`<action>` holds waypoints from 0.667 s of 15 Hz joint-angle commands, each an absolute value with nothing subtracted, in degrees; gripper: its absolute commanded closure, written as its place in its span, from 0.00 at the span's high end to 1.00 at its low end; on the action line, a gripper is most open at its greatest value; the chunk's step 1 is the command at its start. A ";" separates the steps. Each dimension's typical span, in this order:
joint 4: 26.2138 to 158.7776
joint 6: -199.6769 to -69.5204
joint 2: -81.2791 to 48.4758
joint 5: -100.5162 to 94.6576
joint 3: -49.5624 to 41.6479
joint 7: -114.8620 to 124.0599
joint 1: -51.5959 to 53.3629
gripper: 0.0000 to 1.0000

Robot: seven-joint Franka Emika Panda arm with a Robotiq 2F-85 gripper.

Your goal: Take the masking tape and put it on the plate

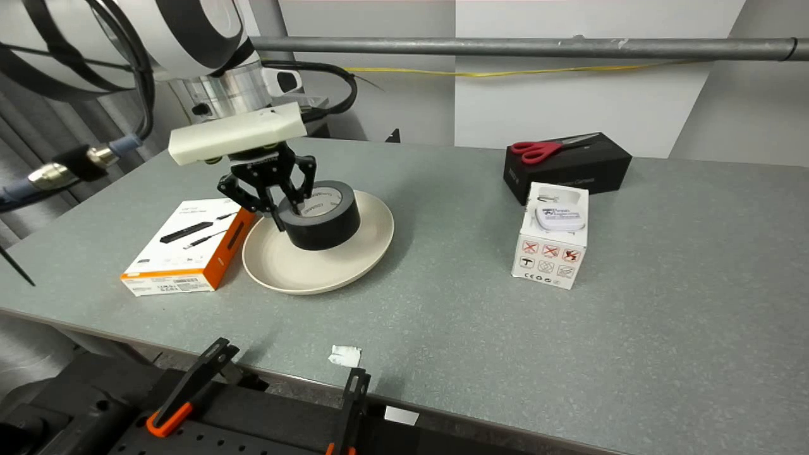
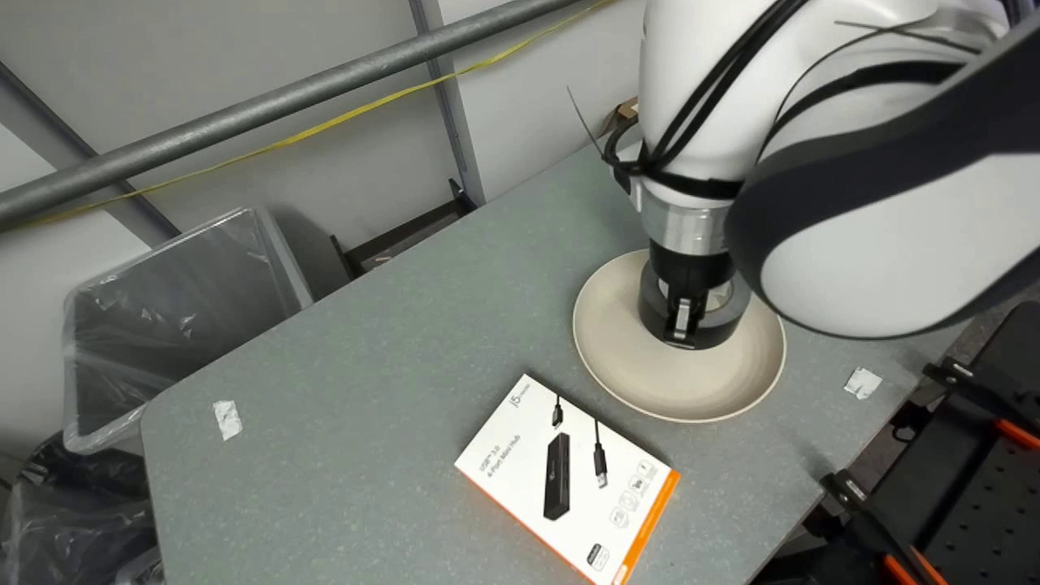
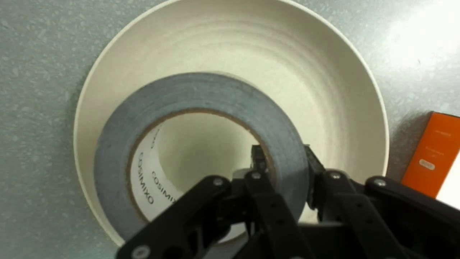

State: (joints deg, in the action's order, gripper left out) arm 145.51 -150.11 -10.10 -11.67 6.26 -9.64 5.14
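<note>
The masking tape (image 1: 325, 232) is a black ring with a pale printed core. It is over the plate (image 1: 284, 272), a round cream dish; both also show in an exterior view, tape (image 2: 719, 331) and plate (image 2: 691, 386). In the wrist view the tape (image 3: 201, 91) lies within the plate's rim (image 3: 230, 39), off toward one side. My gripper (image 1: 287, 217) is shut on the tape's wall, one finger inside the ring and one outside (image 3: 283, 153). I cannot tell whether the tape's underside touches the plate. The tape's near part is hidden by the gripper in the wrist view.
A white box with orange sides (image 1: 189, 243) lies close beside the plate. A white box (image 1: 550, 253) and a black box (image 1: 607, 167) with red scissors (image 1: 537, 151) stand farther along the table. Clamps (image 1: 189, 392) sit at the table's edge. A bin (image 2: 187, 301) stands beyond the table.
</note>
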 commanded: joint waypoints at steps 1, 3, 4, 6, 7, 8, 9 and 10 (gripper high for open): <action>142.87 -149.39 -13.39 -16.26 5.44 -10.58 6.25 0.06; 141.70 -148.87 -15.26 -18.52 5.08 -10.43 6.53 0.06; 141.12 -148.76 -16.18 -19.47 4.94 -10.48 6.63 0.06; 140.06 -148.52 -17.78 -21.00 4.69 -10.51 6.83 0.06; 139.55 -148.16 -18.45 -21.43 4.67 -10.70 6.88 0.06; 139.17 -147.97 -18.93 -21.88 4.59 -10.70 6.99 0.06; 138.90 -147.83 -19.27 -22.30 4.51 -10.63 7.13 0.42; 138.74 -147.85 -19.47 -22.90 4.32 -10.50 7.34 0.52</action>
State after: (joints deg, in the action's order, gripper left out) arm 140.81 -149.83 -18.64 -20.48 5.68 -10.03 5.68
